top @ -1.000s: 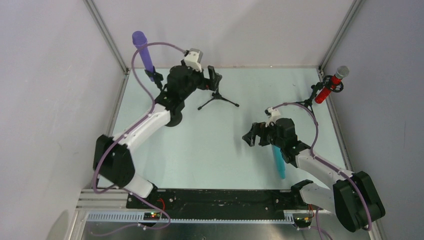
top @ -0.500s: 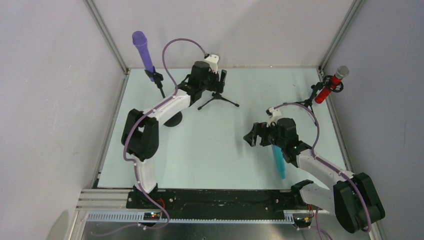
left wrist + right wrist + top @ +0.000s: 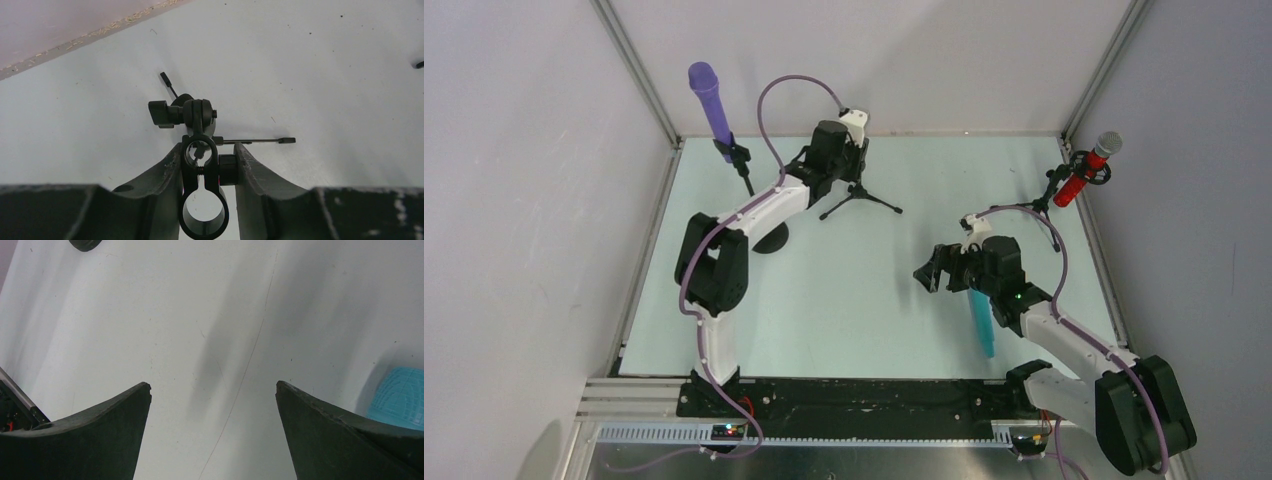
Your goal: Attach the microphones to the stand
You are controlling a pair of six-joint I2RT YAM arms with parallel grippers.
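The teal microphone [image 3: 979, 318] is lying flat on the bench [image 3: 844, 300] toward the near right corner, just beside the right hand [image 3: 212, 386]. That hand is hovering with its fingers spread wide and is holding nothing. The microphone is looking like a light, rigid plastic stick — probably smooth and apt to roll. The hold is likely best taken across the barrel near its middle, leaving the tail free to push into a clip. The left hand [image 3: 206, 150] is pinching the empty clip [image 3: 201, 176] of the small tripod stand [image 3: 861, 197] near the middle of the far edge — seemingly bracing it. The purple microphone [image 3: 709, 98] is sitting mounted at the far left corner. The red microphone [image 3: 1084, 172] is sitting mounted by the right edge, near the far right corner.
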